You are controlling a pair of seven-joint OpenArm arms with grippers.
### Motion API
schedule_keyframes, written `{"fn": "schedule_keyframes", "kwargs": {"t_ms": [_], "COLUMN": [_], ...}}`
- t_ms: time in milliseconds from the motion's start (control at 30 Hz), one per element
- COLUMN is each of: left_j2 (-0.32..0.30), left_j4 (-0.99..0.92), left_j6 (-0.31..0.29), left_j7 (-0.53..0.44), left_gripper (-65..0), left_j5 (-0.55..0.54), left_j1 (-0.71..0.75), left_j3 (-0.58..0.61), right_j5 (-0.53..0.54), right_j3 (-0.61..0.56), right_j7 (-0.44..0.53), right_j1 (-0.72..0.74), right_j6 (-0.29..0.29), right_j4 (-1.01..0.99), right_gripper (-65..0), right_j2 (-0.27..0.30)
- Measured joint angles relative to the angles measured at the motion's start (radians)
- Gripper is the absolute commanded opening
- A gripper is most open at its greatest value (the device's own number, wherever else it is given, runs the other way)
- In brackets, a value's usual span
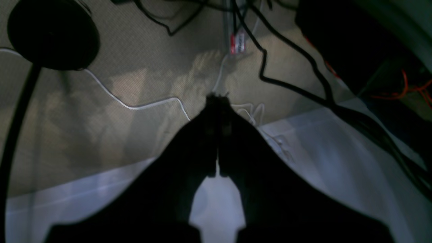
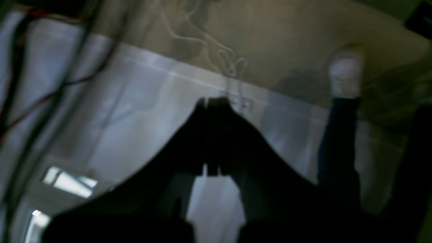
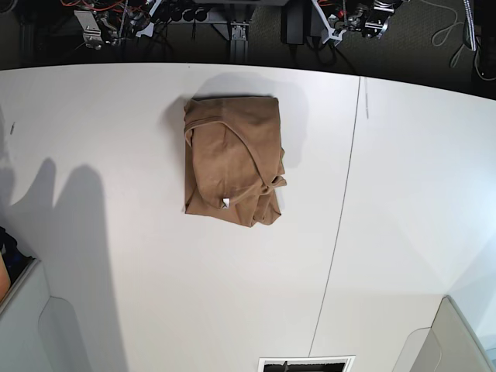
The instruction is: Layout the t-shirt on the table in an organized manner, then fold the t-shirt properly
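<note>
The tan t-shirt lies in a loose, bunched rectangle on the white table, left of the thin dark seam. A small white label shows near its front edge. Neither gripper appears in the base view. In the left wrist view my left gripper is shut, with dark fingers pressed together and nothing between them, above a white surface edge and carpet. My right gripper is likewise shut and empty in the right wrist view. The t-shirt shows in neither wrist view.
Black and white cables and a round black base lie on the carpet. A person's leg with a white shoe stands near the table edge. Grey corner pieces sit at the table's front.
</note>
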Motion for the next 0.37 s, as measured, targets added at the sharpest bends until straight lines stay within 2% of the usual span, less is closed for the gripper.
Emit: {"fn": "schedule_keyframes", "kwargs": {"t_ms": [300,367], "left_j2": [-0.042,-0.043], "left_j4": [0.011,0.011], "left_j6": [0.0,0.0], "left_j7": [-0.106,-0.114], "left_gripper": [-65.0,-65.0], "left_j5": [-0.035,-0.035], "left_j1": [0.001,0.001], "left_j3": [0.0,0.0], "right_j5": [-0.019,-0.018], "right_j3": [0.0,0.0], "right_j7": [0.005,0.053], "right_j1": [-0.039,-0.051], "right_j6": [0.0,0.0], "right_j4": [-0.001,-0.001], "right_gripper": [-65.0,-65.0], "right_j2": [-0.012,-0.019]}}
